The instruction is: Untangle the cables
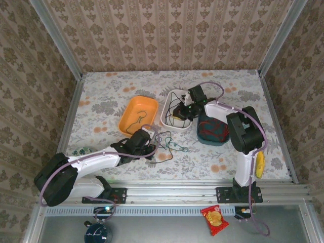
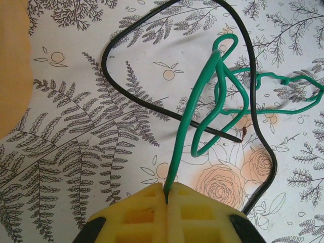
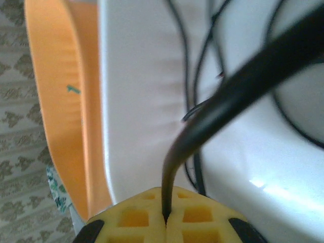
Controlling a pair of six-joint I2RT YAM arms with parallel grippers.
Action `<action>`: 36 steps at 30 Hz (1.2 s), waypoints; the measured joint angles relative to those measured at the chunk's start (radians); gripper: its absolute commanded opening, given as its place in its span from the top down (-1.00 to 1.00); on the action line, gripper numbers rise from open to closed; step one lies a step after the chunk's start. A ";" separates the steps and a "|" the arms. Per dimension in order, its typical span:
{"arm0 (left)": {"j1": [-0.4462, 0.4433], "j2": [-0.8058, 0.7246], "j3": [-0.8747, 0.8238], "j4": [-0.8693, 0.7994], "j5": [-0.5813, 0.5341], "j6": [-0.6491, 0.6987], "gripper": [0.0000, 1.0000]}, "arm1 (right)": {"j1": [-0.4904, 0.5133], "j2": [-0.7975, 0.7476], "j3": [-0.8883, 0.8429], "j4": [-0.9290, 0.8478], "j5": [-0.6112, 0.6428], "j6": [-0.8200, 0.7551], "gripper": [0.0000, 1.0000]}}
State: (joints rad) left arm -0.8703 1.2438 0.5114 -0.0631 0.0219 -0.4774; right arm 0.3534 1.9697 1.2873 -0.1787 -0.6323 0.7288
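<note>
I clamp green cable [image 2: 185, 124] w/ L gripper [image 2: 166, 201] | I pinch black cable [image 3: 238, 86] w/ R gripper [image 3: 166, 220], over white tray [image 3: 136, 76]

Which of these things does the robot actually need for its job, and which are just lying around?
For the job: green cable pinched in the left gripper; black cable pinched in the right gripper; red cables in the dark tray; orange tray; white tray.
Lying about: red snack packet; yellow object by the right arm.
</note>
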 measured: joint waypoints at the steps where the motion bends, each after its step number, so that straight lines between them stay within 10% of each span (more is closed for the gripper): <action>1: 0.000 0.000 0.000 0.000 0.000 0.000 1.00 | -0.003 -0.002 -0.001 -0.005 0.007 0.005 0.50; 9: 0.000 -0.003 0.003 0.005 0.000 0.003 1.00 | 0.003 -0.156 -0.017 -0.076 0.136 -0.042 -0.02; 21: 0.000 -0.089 0.004 0.048 0.019 0.019 1.00 | 0.048 -0.507 -0.116 -0.252 0.468 -0.204 -0.07; 36: 0.014 -0.149 0.004 0.079 0.088 0.037 1.00 | 0.303 -0.473 -0.343 -0.214 0.266 -0.396 -0.05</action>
State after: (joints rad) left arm -0.8558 1.0946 0.5152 0.0162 0.1101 -0.4408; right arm 0.6567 1.4963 0.9447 -0.3927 -0.3668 0.3325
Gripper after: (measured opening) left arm 0.049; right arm 0.526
